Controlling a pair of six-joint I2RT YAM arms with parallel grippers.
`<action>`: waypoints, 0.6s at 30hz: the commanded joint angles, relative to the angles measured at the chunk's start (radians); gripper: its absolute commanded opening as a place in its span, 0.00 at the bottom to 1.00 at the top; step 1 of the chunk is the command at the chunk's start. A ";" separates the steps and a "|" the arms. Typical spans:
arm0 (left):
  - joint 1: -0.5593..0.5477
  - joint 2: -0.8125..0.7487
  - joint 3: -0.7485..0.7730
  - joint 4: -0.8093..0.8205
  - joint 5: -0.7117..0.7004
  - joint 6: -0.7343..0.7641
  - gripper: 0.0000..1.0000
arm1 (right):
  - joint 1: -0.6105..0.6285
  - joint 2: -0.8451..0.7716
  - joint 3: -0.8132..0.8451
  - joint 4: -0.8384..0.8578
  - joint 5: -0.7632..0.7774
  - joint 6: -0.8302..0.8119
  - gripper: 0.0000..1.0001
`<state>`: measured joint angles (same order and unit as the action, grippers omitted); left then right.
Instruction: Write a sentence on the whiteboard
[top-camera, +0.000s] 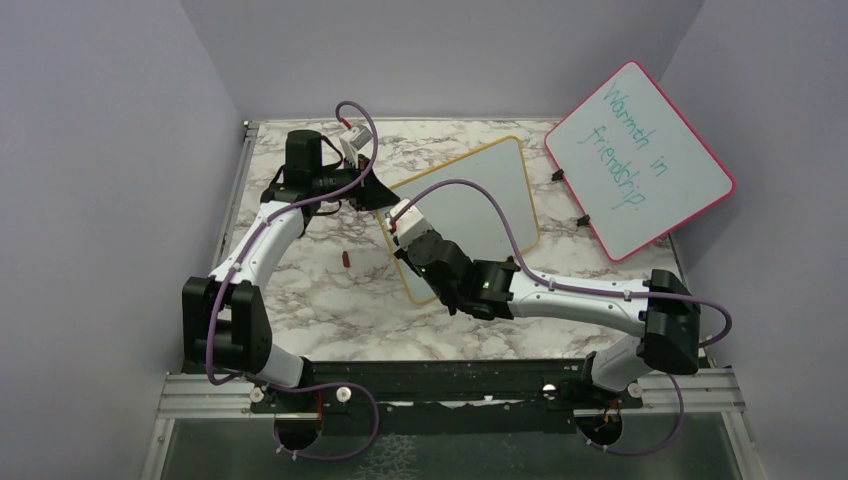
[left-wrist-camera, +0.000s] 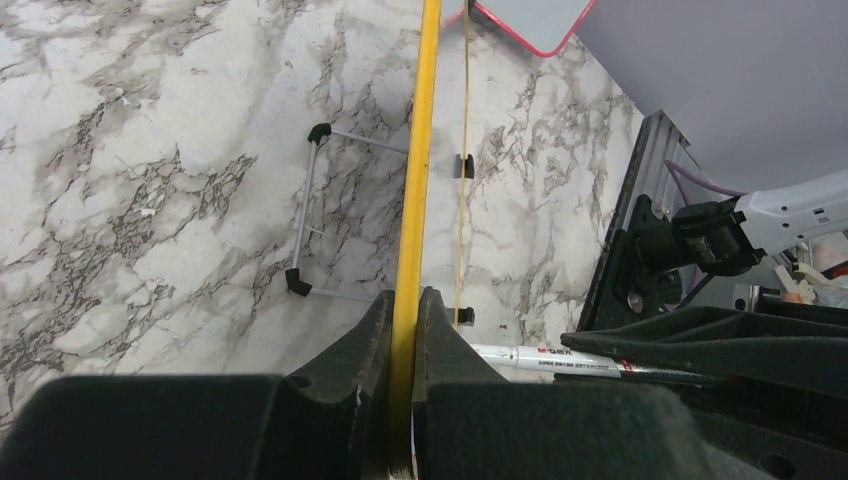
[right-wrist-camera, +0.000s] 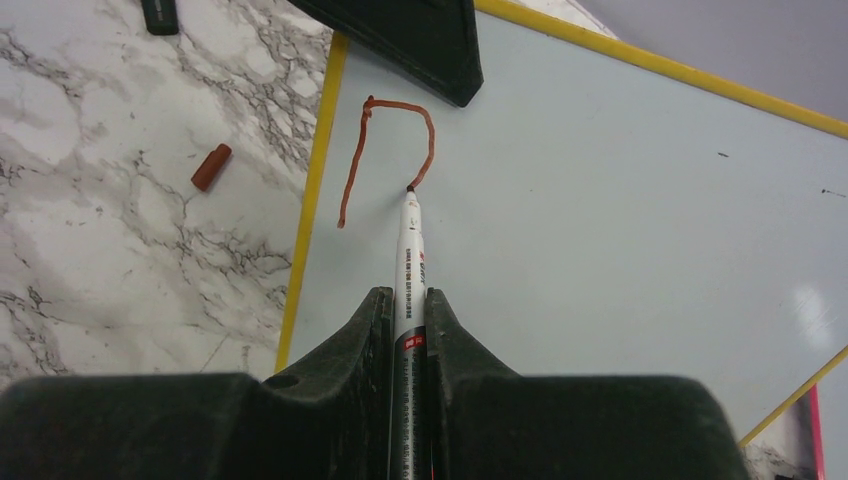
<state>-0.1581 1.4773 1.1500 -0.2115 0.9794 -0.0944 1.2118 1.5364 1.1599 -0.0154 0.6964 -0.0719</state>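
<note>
A marble-patterned worktop (top-camera: 330, 290) carries the whiteboard (top-camera: 490, 190) at its middle. The left pincer (left-wrist-camera: 405, 330) is clenched on the board's yellow frame at its far-left edge. The right pincer (right-wrist-camera: 405, 330) grasps a marker (right-wrist-camera: 408, 260), tip touching the end of a red-orange stroke (right-wrist-camera: 385, 135). A red cap (top-camera: 347, 259) lies left of the board.

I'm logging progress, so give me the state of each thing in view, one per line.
whiteboard: clamped at its edge, one partial reddish stroke drawn
marker: uncapped, tip on board
marker cap: off, lying on table
left gripper: shut on whiteboard frame
right gripper: shut on marker
pink-framed board: already written
</note>
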 joint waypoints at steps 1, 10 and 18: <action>0.000 0.040 -0.012 -0.054 -0.148 0.085 0.00 | 0.002 -0.015 -0.011 -0.055 -0.049 0.028 0.00; 0.000 0.041 -0.012 -0.054 -0.148 0.084 0.00 | 0.003 -0.013 0.000 -0.080 -0.079 0.041 0.00; 0.000 0.041 -0.012 -0.054 -0.150 0.084 0.00 | 0.003 -0.012 0.008 -0.097 -0.104 0.046 0.01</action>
<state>-0.1570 1.4788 1.1500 -0.2115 0.9794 -0.0944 1.2118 1.5314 1.1599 -0.0639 0.6380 -0.0441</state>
